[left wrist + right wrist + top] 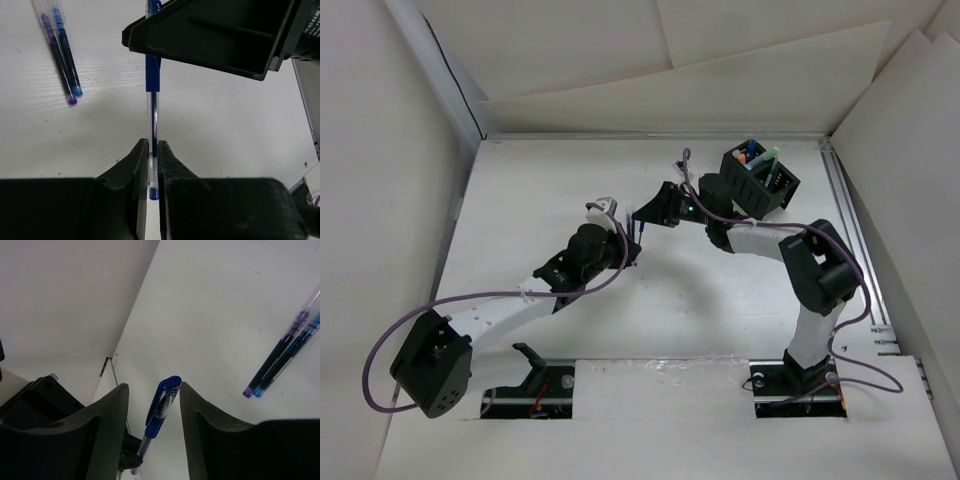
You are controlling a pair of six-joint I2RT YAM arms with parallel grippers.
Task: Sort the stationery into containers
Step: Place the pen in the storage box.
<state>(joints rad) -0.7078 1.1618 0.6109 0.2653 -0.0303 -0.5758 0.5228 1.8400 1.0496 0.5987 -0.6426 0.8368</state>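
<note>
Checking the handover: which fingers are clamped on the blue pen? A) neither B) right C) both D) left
D: the left fingers pinch the blue pen by its clear barrel, while the right fingers stand open around its cap, not closed on it.

Diffuse, even light fills the overhead view: the white worktop [550, 200] reads bright, nearly washed out, and the arms throw only soft, pale shadows onto it. The black organizer [760, 185] is so dark that most of its inner detail is lost. In the left wrist view the left hand [153, 150] sits close to the lens, almost pure black and slightly soft. A thin streak of glare runs down the clear barrel of the blue pen [154, 115], and the two pens [70, 65] beyond are fairly crisp, with faint shadows. The right wrist view is dimmer and greyer, with the right hand [154, 386] blurred in the foreground and a small highlight on the pen's cap.
</note>
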